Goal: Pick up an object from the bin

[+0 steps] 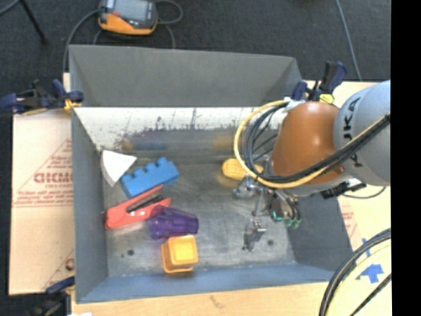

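Gripper (252, 234) hangs low over the bare floor of the bin (184, 120), at about 4 o'clock from the middle of the floor. You cannot tell from here whether it is open or closed, and no thing is seen in its grasp. So the step in hand is, I judge, to choose a target and approach it.

Nearest things are three. A rounded yellow piece (231, 170) lies at 11 o'clock from the gripper, near the far wall and partly hidden behind the cables (253, 133) of the arm. A purple lumpy piece (172, 224) lies at 9 o'clock, and a square yellow-orange cup (179, 253) lies at 8 o'clock, just beside the purple one. Further out, at 9 to 10 o'clock, a red clip (131, 212), a blue brick (150, 176) and a white piece (116, 164) lie close together.

For a good pick you should take a thing that stands free. The cup seems the better choice: its sides look straight, and bare floor lies at its 3 o'clock, though the near wall is right beside it at 6 o'clock. The purple piece is touching or almost touching the red clip, so a descent there may push both. Rise a little before you travel, make sure the gripper is open, come down straight and centred, and close only when low.
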`<state>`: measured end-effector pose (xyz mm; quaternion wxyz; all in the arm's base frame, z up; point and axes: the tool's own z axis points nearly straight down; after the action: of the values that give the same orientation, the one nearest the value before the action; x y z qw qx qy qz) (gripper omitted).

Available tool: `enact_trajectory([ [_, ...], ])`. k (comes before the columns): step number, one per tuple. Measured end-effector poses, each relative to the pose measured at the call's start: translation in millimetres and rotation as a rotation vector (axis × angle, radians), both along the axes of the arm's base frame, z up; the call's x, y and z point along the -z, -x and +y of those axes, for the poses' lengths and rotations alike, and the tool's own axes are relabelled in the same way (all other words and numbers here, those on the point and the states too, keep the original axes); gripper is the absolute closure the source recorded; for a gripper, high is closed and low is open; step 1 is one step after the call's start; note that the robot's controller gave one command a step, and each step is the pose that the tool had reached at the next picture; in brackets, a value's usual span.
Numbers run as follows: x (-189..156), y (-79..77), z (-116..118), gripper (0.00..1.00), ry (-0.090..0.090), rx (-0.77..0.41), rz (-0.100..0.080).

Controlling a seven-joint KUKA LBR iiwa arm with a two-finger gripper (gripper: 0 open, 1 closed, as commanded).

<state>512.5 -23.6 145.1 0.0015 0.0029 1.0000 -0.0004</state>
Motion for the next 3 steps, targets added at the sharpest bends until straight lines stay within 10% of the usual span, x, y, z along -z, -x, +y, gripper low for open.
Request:
enact_trajectory([
  [3,70,-17.9,89,0.00,0.001,-0.251,-0.001],
])
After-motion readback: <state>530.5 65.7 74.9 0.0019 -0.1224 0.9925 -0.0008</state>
